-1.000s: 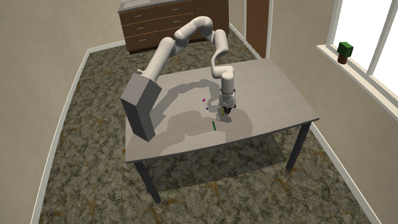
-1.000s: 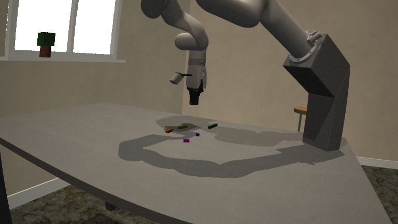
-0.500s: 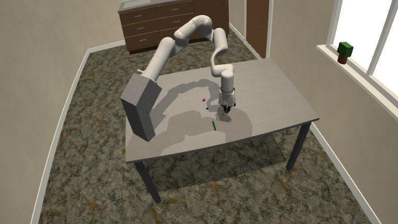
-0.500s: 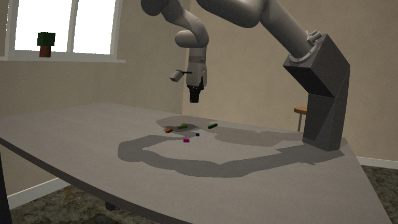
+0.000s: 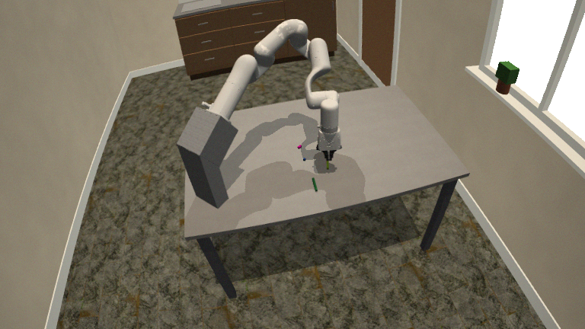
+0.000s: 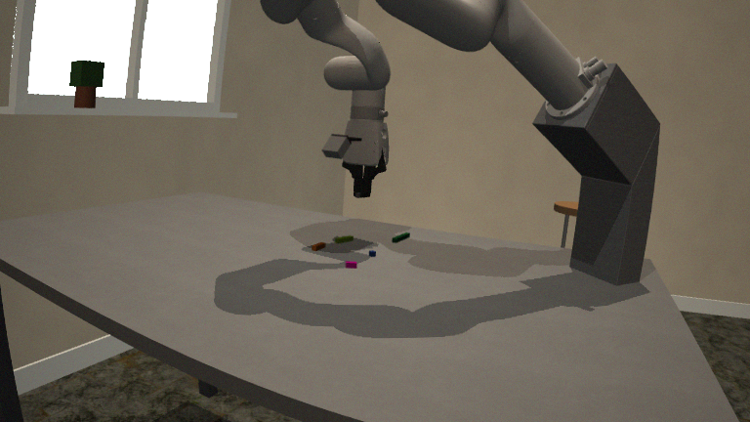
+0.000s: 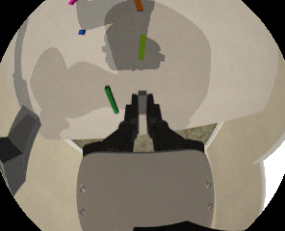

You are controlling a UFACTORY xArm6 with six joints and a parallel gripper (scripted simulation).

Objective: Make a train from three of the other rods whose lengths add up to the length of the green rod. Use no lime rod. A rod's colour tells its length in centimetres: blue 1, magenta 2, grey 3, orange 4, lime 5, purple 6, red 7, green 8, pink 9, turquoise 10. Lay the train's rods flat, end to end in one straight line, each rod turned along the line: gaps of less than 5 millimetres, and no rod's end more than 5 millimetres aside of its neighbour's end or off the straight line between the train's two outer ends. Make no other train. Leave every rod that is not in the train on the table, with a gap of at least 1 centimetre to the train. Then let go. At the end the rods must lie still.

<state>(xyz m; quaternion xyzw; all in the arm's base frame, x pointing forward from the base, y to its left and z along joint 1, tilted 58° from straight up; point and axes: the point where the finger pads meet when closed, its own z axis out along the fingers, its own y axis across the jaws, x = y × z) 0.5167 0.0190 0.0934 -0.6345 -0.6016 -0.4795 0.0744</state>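
Note:
My gripper hangs well above the table and is shut on a small grey rod, whose end shows between the fingertips in the wrist view. Below it on the table lie the lime rod, the orange rod, the green rod, the blue rod and the magenta rod, all apart from each other. In the wrist view the green rod lies just left of the fingers, with the lime rod and orange rod farther ahead. The gripper hides the orange rod in the top view.
The arm's grey base block stands at the table's left side. The rods lie near the table's middle, in the arm's shadow. A potted plant sits on the window sill, off the table.

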